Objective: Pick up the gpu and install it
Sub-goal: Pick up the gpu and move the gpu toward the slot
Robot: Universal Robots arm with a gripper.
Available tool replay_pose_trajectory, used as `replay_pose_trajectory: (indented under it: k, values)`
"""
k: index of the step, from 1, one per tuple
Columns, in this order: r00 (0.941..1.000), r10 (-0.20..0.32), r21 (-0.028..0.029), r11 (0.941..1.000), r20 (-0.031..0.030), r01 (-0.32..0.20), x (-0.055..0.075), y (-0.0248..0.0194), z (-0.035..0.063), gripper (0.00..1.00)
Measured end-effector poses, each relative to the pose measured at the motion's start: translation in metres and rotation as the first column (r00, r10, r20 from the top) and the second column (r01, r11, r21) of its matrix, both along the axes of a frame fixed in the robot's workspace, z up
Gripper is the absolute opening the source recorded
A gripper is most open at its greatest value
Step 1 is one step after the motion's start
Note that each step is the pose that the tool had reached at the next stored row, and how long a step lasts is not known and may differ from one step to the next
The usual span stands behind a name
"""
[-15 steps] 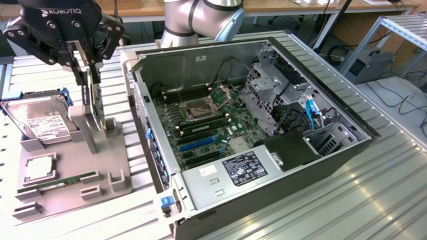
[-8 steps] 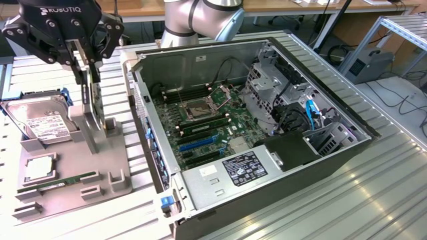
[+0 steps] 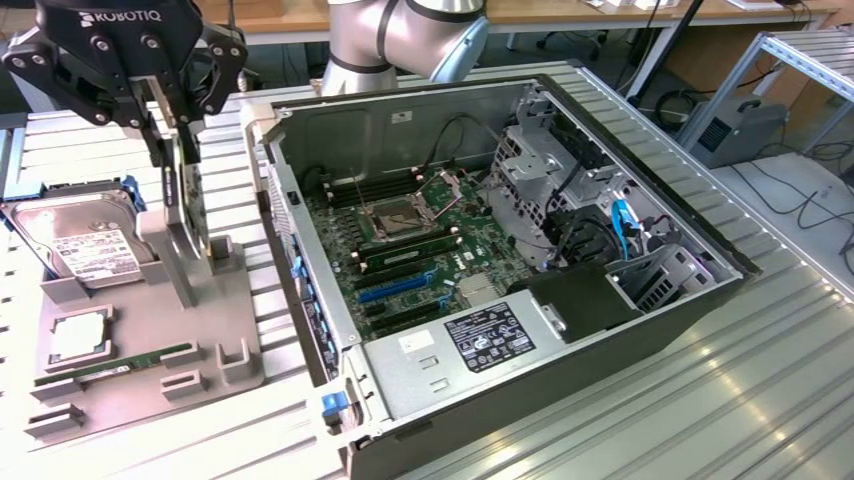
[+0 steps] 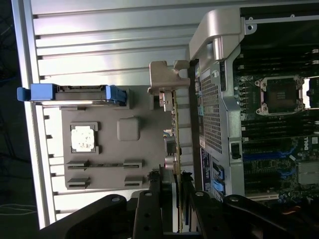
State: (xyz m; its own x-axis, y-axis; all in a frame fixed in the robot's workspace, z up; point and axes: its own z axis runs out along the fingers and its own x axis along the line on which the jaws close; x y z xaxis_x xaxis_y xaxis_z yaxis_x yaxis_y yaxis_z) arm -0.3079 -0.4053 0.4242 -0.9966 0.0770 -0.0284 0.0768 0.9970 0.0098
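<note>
The gpu (image 3: pixel 188 215) stands upright on edge over the grey fixture tray (image 3: pixel 254 340), at the exterior view's left of the open computer case (image 3: pixel 534 390). My gripper (image 3: pixel 180 150) reaches down from above, a finger on each face of the card, shut on it. In the wrist view the gpu (image 4: pixel 174 124) is edge-on with its silver bracket (image 4: pixel 167 79) at the far end, and my gripper (image 4: pixel 172 196) clamps its near end. I cannot tell whether the card's lower edge still rests in the tray's slot. Blue expansion slots (image 3: pixel 394 287) lie on the motherboard (image 3: pixel 441 230).
On the tray lie a hard drive (image 3: pixel 80 245) in a blue carrier, a CPU (image 3: pixel 78 335) and a RAM stick (image 3: pixel 114 368). The case wall (image 3: pixel 287 230) rises close beside the card. The arm's base (image 3: pixel 400 40) is behind the case. Ribbed metal table (image 3: pixel 694 400) surrounds everything.
</note>
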Motion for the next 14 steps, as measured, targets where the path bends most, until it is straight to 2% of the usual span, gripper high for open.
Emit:
replay_pose_trajectory:
  k: [14]
  values:
    - [1.0,0.0,0.0,1.0,0.0,0.0,0.0,0.0,0.0039,0.27]
